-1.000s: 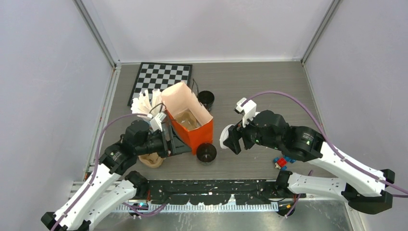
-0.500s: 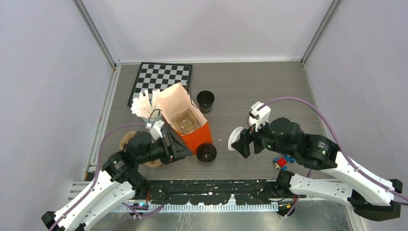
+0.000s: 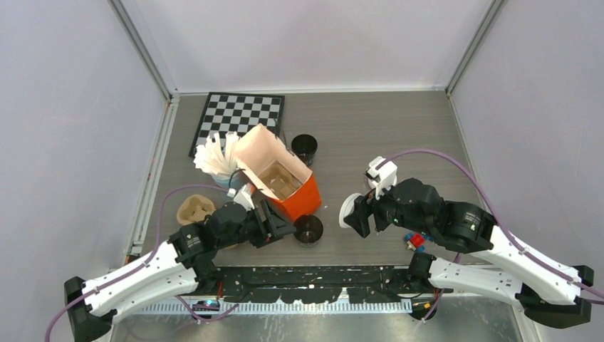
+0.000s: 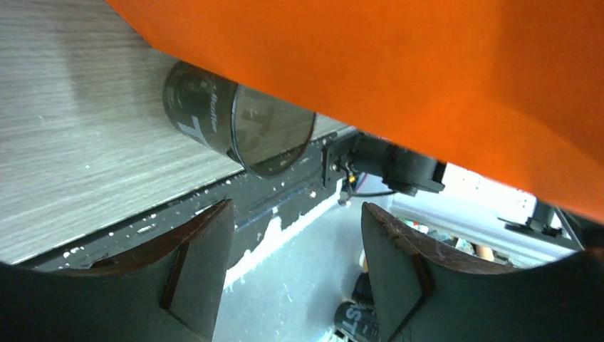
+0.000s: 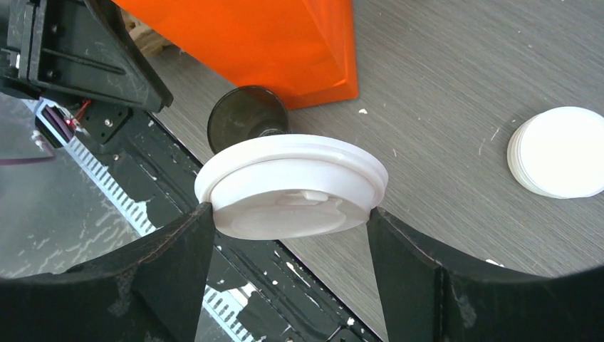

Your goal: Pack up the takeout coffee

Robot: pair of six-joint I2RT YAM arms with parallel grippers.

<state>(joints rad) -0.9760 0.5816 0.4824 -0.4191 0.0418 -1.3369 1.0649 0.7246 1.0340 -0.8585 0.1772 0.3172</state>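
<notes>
As far as I can tell, nothing's actually packed yet. Starting on the left, a pulp cup carrier point(image 3: 194, 209) sits on the table. The left gripper point(image 4: 295, 215) is down low by the near side of the orange paper bag point(image 3: 293, 196), jaws parted with nothing between them. The bag stands open with something brownish inside, maybe another carrier, can't say for sure. No cups in it that I can see.

One black coffee cup point(image 3: 308, 229) stands just beside the bag's near corner with no lid on. The second black cup point(image 3: 304, 147) is behind the bag, also lidless.

Further right, the right gripper point(image 5: 288, 214) has a white lid point(image 5: 292, 178) pinched by its rim between both fingers, hovering near that front cup. A stack of spare lids point(image 5: 563, 151) sits on the table close by.

My guess is both cups need capping first, then they go in the bag.
</notes>
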